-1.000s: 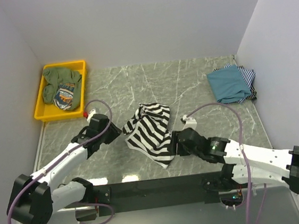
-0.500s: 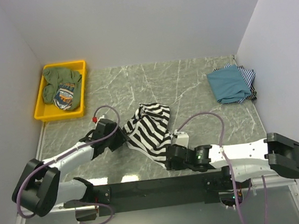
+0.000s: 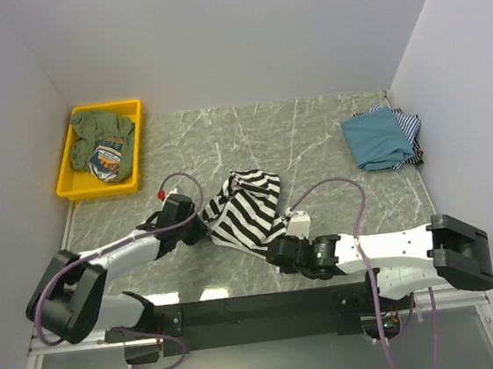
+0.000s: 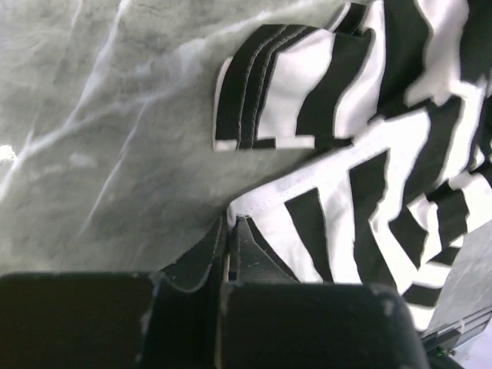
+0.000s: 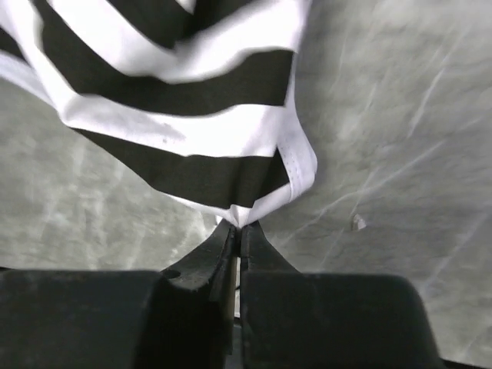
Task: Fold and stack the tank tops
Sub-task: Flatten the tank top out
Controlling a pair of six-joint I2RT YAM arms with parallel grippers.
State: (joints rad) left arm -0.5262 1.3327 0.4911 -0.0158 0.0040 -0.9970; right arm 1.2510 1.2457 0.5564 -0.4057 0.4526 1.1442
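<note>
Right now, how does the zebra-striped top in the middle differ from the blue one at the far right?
The black-and-white striped top is crumpled; the teal top lies folded flat. The striped top is pinched by the left gripper and right gripper; the teal top is untouched, resting on a thin-striped top. Both are soft cloth on the table.

Plain pale walls (image 3: 213, 38) close in three sides of a grey-green, white-veined marble table (image 3: 312, 133), evenly lit.
</note>
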